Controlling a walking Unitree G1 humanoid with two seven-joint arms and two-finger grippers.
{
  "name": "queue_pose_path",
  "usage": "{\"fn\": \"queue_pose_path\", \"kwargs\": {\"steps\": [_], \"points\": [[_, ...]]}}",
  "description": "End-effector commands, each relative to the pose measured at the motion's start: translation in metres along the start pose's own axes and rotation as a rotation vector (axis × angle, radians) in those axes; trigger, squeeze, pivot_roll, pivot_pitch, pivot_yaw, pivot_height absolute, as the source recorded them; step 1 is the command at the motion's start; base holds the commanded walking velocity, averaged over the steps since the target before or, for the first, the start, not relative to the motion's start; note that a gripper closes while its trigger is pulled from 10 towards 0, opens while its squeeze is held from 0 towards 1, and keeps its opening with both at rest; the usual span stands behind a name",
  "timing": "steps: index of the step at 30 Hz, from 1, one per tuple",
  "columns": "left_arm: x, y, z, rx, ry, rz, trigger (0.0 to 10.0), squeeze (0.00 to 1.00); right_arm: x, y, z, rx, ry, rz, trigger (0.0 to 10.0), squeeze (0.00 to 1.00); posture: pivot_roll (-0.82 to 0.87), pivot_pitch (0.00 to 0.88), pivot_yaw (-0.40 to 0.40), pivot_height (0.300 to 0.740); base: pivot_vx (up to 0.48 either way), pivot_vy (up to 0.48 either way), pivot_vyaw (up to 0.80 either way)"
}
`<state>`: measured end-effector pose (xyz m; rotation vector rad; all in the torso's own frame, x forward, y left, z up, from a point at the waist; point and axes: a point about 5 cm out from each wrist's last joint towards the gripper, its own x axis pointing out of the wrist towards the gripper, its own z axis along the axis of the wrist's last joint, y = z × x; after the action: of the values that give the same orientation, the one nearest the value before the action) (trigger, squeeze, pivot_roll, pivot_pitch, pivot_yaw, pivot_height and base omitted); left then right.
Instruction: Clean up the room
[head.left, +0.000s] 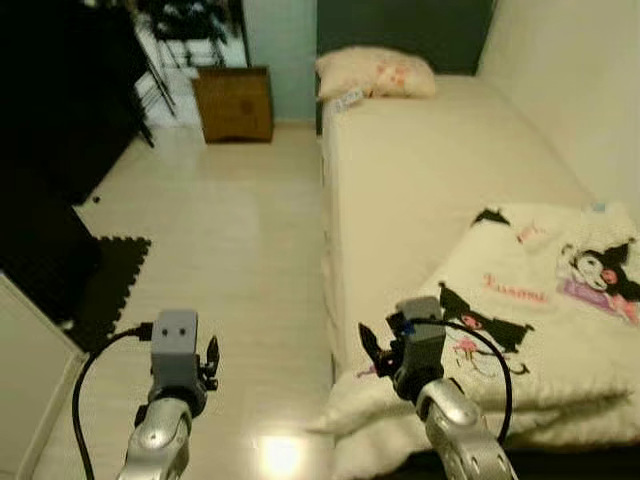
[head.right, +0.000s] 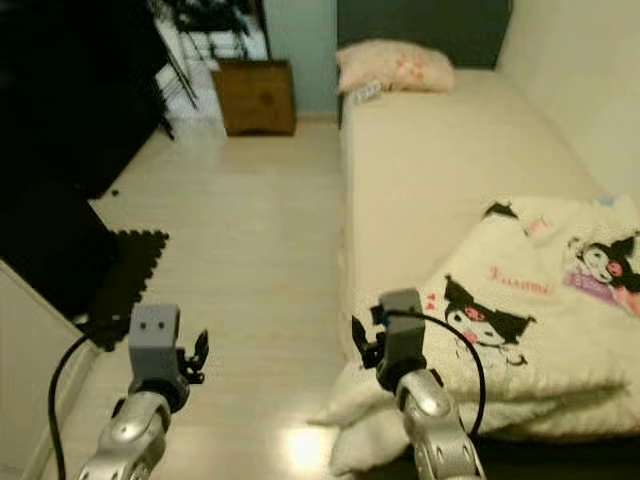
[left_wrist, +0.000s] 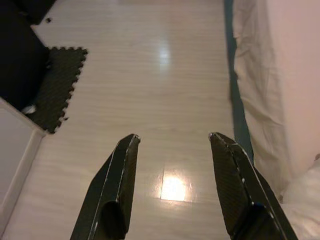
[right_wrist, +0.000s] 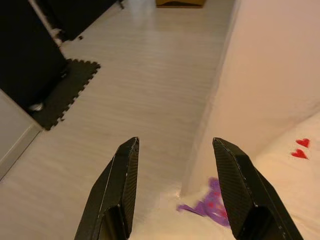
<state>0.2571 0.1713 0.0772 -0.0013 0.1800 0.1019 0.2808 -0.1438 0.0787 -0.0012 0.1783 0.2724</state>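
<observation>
Black foam mat (head.left: 112, 280) lies on the pale wood floor (head.left: 240, 260) at the far left, ahead of the left gripper (left_wrist: 172, 137) and off to its outer side, next to a dark piece of furniture (head.left: 50, 130). The left gripper hangs above bare floor with its two black fingers (left_wrist: 120, 185) spread apart and nothing between them; a bright patch of reflected light sits on the boards just beyond the gap. Far ahead of those jaws, against the back wall, stands a small brown wooden cabinet (head.left: 234, 103).

To the right of the floor runs the bed (head.left: 440, 190), its cream sheet reaching back to a pink patterned pillow (head.left: 376, 74) at the head end, well ahead of both grippers. The right gripper (right_wrist: 175, 142) hovers over the near corner of the bed, at its floor-side edge, fingers (right_wrist: 235, 190) also apart and empty. Directly below and just in front of its jaws lies the rumpled edge of a white blanket (head.left: 540, 330), with a purple print visible between the fingertips and two small red hearts out past the right finger. The blanket is heaped untidily across the foot of the bed, printed with black-and-white cartoon figures and pink lettering, its lower folds spilling over the mattress edge towards the floor beside the right arm.
</observation>
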Motion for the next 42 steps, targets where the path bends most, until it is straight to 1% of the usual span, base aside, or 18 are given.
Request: {"fn": "queue_pose_path", "kwargs": {"steps": [1,31,34,40,42], "points": [[-0.002,-0.001,-0.004,0.011,0.016,-0.002,10.0,0.00,-0.004,-0.004,-0.006,-0.001,0.019,-0.011,10.0,0.00,-0.06,0.128,0.018,0.733,0.000,-0.420,0.00],[-0.001,0.004,-0.002,0.014,0.010,0.018,10.0,0.00,0.000,-0.003,-0.003,-0.018,0.011,-0.001,10.0,0.00,-0.06,0.137,0.013,0.733,0.000,-0.420,0.00],[-0.001,0.006,-0.003,-0.010,0.011,0.029,10.0,0.00,0.000,-0.003,-0.003,-0.016,0.010,-0.002,10.0,0.00,-0.06,0.140,0.015,0.733,0.000,0.000,0.00],[-0.002,0.009,-0.001,-0.012,-0.003,0.041,10.0,0.00,0.000,-0.004,-0.003,-0.014,0.009,-0.005,10.0,0.00,-0.06,0.142,0.015,0.733,0.000,0.000,0.00],[-0.003,0.010,0.001,-0.017,-0.021,0.046,10.0,0.00,0.000,-0.004,-0.002,-0.014,0.008,-0.005,10.0,0.00,-0.06,0.144,0.014,0.733,0.000,0.000,0.00]]}}
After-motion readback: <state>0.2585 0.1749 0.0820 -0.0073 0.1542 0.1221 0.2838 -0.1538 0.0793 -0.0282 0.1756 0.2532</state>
